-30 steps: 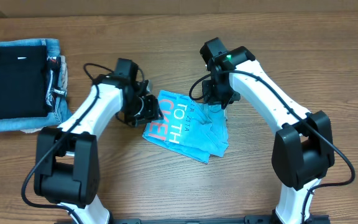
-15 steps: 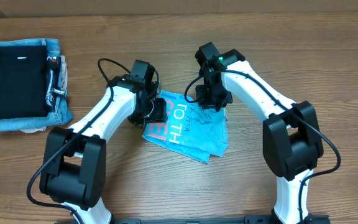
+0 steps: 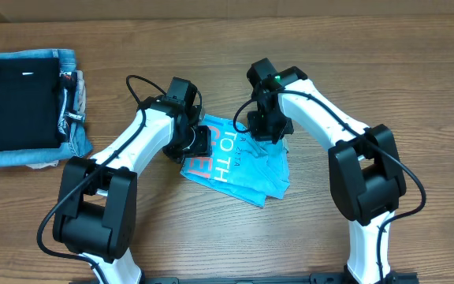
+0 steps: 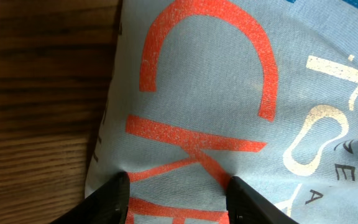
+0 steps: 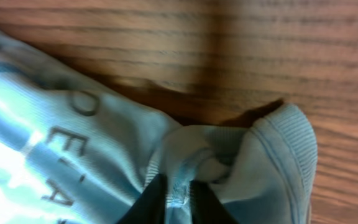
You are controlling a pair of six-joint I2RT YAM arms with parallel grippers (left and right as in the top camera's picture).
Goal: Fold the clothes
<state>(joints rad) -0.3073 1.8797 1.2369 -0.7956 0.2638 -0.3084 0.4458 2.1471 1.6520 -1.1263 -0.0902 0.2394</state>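
The light sky-blue T-shirt (image 3: 239,162) with coral and white lettering lies folded in the middle of the table. My left gripper (image 3: 197,140) is at its left edge. In the left wrist view the open fingers (image 4: 178,196) press down on the shirt (image 4: 229,93) over the coral letters, apart from each other. My right gripper (image 3: 265,130) is at the shirt's far right edge. In the right wrist view its fingers (image 5: 178,200) are shut on a bunched fold of the shirt (image 5: 104,149) next to the ribbed collar (image 5: 291,149).
A stack of folded garments, black (image 3: 18,106) on top of denim-blue (image 3: 65,59), sits at the far left of the wooden table (image 3: 211,244). Black cables loop from both arms.
The left gripper stayed at the shirt's left edge. The right gripper moved slightly left and down along the far edge.
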